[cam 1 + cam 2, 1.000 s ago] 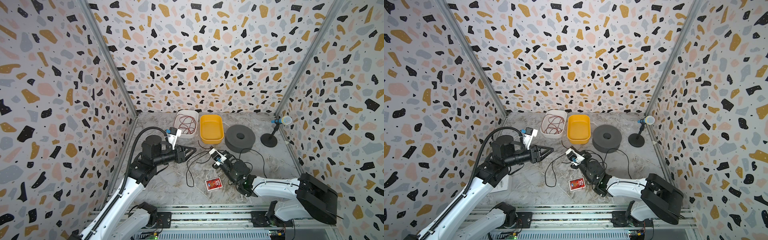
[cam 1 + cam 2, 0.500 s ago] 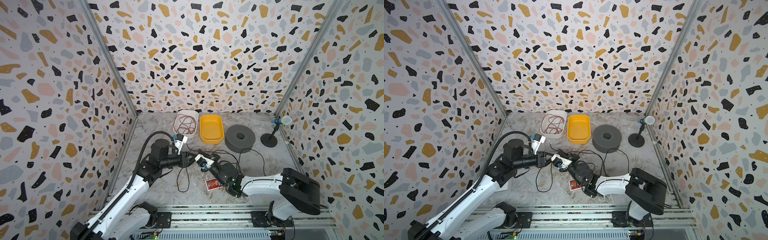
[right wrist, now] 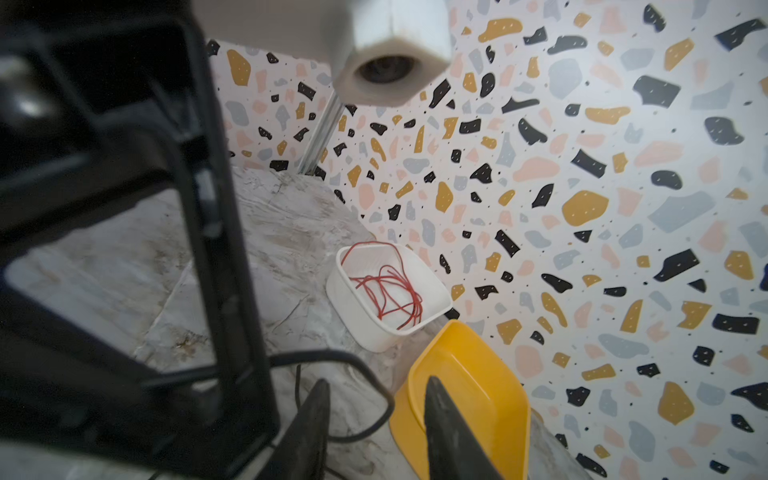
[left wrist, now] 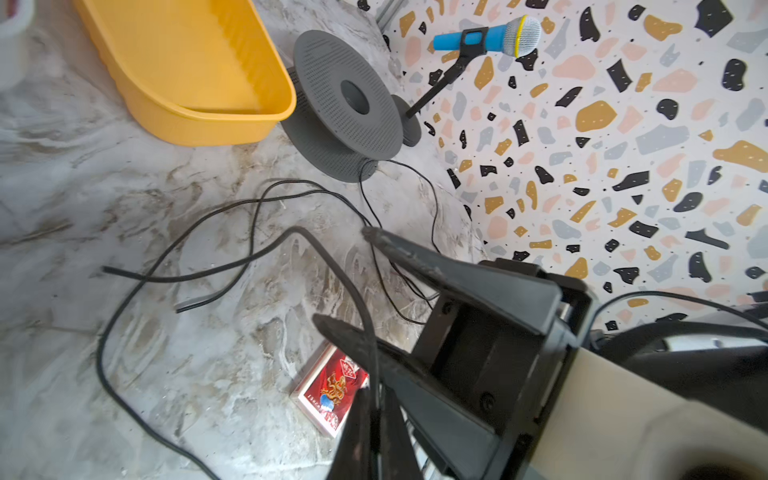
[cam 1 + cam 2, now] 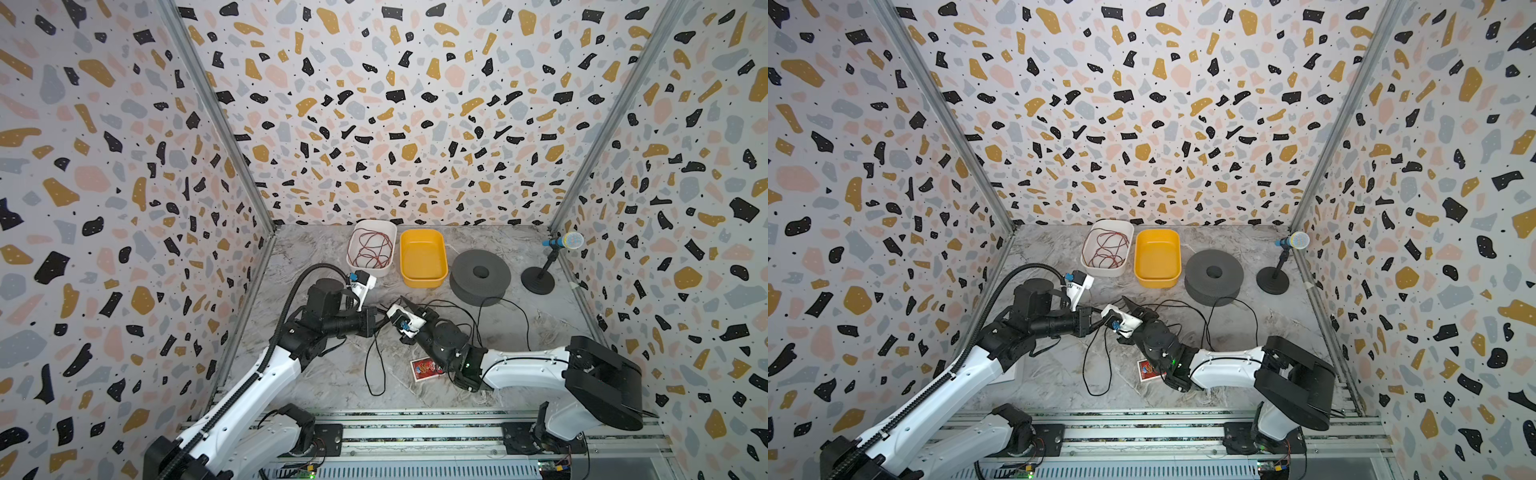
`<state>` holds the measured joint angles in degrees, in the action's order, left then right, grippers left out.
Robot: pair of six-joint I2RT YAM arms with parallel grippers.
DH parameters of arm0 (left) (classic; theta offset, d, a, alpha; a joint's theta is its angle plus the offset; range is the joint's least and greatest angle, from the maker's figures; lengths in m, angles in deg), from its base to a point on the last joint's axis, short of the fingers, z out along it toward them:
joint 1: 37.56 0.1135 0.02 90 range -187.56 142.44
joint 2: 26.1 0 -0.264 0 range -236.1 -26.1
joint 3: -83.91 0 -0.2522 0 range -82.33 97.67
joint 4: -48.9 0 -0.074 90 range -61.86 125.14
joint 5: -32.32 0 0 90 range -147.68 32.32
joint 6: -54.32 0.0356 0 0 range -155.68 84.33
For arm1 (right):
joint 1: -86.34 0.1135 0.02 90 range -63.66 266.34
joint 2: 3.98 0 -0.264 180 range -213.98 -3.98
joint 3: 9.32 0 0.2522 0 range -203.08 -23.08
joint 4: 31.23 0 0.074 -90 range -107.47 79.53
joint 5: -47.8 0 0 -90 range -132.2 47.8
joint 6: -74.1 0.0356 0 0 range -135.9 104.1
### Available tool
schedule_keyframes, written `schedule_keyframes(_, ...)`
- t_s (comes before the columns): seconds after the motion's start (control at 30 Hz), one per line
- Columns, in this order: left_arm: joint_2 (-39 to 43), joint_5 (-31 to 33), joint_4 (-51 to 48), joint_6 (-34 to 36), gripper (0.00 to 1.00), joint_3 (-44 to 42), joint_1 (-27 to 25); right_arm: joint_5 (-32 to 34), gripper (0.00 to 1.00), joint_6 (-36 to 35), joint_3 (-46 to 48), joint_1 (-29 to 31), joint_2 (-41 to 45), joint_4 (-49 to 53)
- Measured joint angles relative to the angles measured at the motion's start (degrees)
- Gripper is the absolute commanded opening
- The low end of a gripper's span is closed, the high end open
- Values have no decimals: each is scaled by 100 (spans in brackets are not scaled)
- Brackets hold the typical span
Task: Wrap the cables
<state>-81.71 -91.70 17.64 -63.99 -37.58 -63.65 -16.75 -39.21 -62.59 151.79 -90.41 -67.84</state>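
Observation:
The cables are one thin black cord [image 5: 503, 302] that runs from the grey spool [image 5: 480, 274] across the floor and hangs in a loop [image 5: 1096, 374] below the two grippers, as both top views show. My left gripper [image 5: 381, 321] [image 5: 1100, 322] is shut on the cord, which passes between its closed fingertips in the left wrist view [image 4: 374, 399]. My right gripper [image 5: 415, 307] [image 5: 1136, 305] faces it closely and stands open. In the right wrist view a bend of the cord [image 3: 332, 354] lies loose in the gap of the right gripper [image 3: 374, 386].
A yellow tub [image 5: 423, 257] and a white tub [image 5: 371, 272] holding red wire stand at the back. A toy microphone on a stand [image 5: 561, 241] is at the back right. A red card pack [image 5: 424, 369] lies on the floor under the right arm.
The left gripper moved down beside the right one and shut on the cord. The right gripper moved left, then opened and let go of the cord.

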Motion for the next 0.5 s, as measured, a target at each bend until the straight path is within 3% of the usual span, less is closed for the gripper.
schedule_keyframes(0.2, -15, 807, -691, 444, 0, 232, 0, -284, 85, 1233, -31, -131, 883, 1707)
schedule_keyframes(0.5, -20, 1786, -1226, 844, 0, 291, 0, -1547, 86, 3117, -13, -1663, 1943, 3759)
